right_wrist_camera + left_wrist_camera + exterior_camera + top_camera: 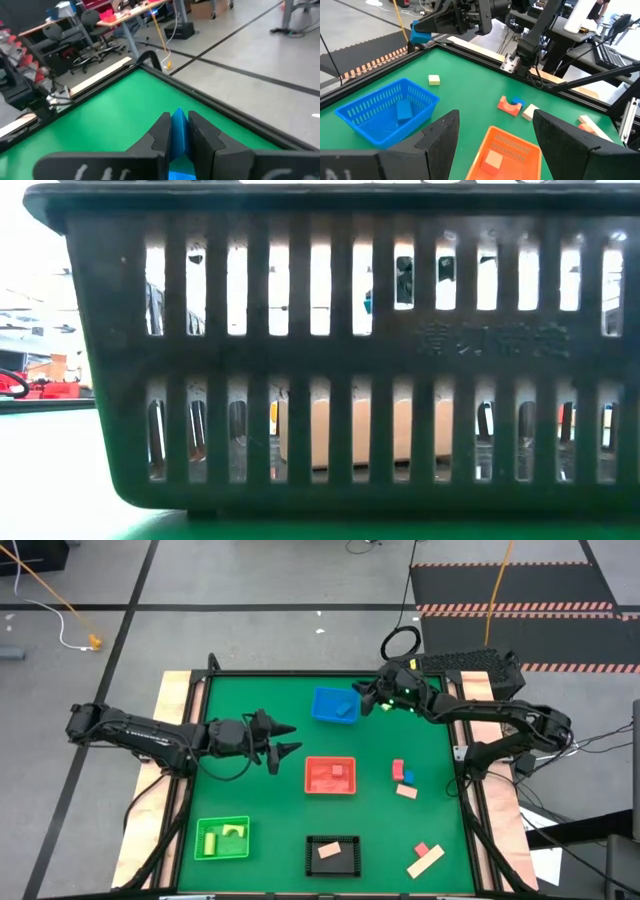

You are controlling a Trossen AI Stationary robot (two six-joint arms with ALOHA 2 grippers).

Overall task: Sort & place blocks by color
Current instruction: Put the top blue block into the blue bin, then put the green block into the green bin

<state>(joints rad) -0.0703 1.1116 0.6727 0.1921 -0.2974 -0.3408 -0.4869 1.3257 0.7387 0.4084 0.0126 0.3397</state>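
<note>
Holding a blue block (178, 131) pinched upright in its closed jaws, the right gripper (362, 697) hangs just beside the blue bin (334, 705), bin toward table centre, while the left gripper (287, 738) waits open near the red bin (330, 776); no readable writing.

**Blocks, where they lie**

I hold one blue block (178, 131) pinched upright between my right fingers, above the table's far edge by the blue bin. Another blue block (403, 110) lies flat inside that bin. A red cube (337, 771) sits in the red bin, a tan block (329, 851) in the black bin, and a yellow bar (211, 840) and yellow arch (235, 830) in the green bin. Loose on the green mat: a yellow cube (434, 79), a red arch (508, 105) touching a small blue piece (519, 102), a tan block (530, 111), and nearer the front a tan bar (425, 862) beside a pink piece (421, 849).
</note>
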